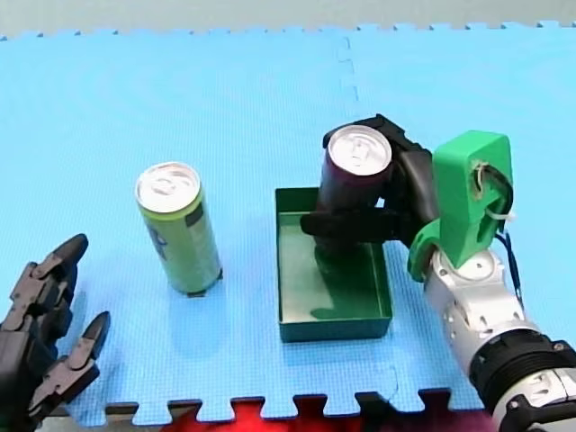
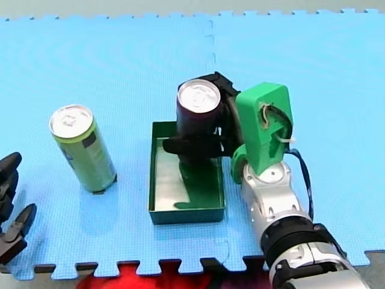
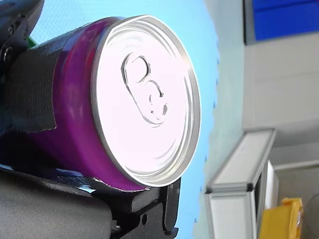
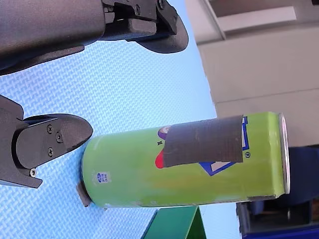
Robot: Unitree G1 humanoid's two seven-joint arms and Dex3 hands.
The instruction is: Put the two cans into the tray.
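One wide blue foam mat [image 1: 180,90] of interlocking tiles covers the whole work surface. On it, a little right of centre, sits a shallow dark green rectangular tray [image 1: 333,328], its long side running away from the robot. The right arm comes in from the lower right, silver at the forearm with a bulky green bracket [image 1: 472,193] at the wrist. The right hand [image 1: 405,193] has its black fingers wrapped around a purple can [image 1: 344,189]. It holds the can upright over the far half of the tray, and the fingers hide whether its base touches the tray floor. The first wrist view shows that can's silver lid and pull tab up close. A light green can [image 1: 180,238] stands upright on the mat well to the left of the tray, apart from it, with dark tape across its label in the second wrist view. The left hand [image 1: 45,333] is at the lower left corner, empty and uncurled. The green can lies ahead and to the right of it, between it and the tray, so the left hand looks much better placed to take it next, from the side.
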